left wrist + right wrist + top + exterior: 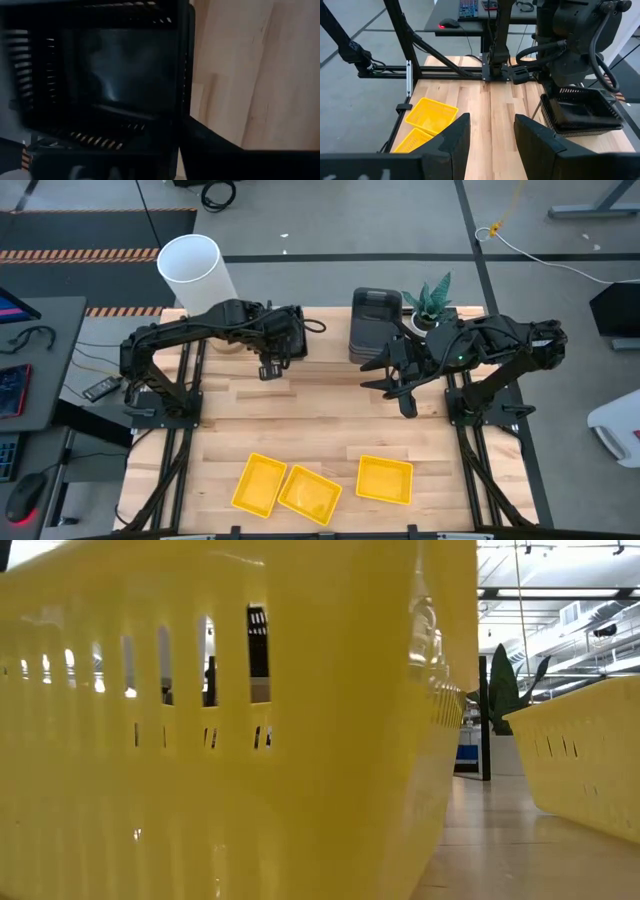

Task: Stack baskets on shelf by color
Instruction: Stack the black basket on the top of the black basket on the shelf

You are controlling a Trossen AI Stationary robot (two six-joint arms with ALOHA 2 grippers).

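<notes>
Near edge of the surface (pixel 330 420): three yellow baskets. Two on my left side touch or overlap at their corners, one tilted (pixel 260 484), the next (pixel 309 494) just beside it; the third yellow basket (pixel 385 480) sits apart, toward my right. The low camera is nearly blocked by one yellow slotted wall (pixel 220 740), with another yellow basket wall (pixel 585 765) off to the side.

Mid surface: my right pincer (pixel 490 140) hangs over bare wood, fingers spread with a clear gap, nothing between them. From above it shows near the centre-right (pixel 405 385).

Farther back: my left pincer (pixel 272 355) is at a black slotted basket (pixel 582 112), which rests at the far left part of the surface. My left wrist camera looks right into that black basket (pixel 100 80), with one dark finger (pixel 220 150) low against its wall. The left pincer is pinching the basket.

Far edge: dark grey baskets (pixel 376 320) stacked near the middle, just beside a small potted plant (pixel 432 302). A white cylinder (pixel 195 272) stands past the far left corner.
</notes>
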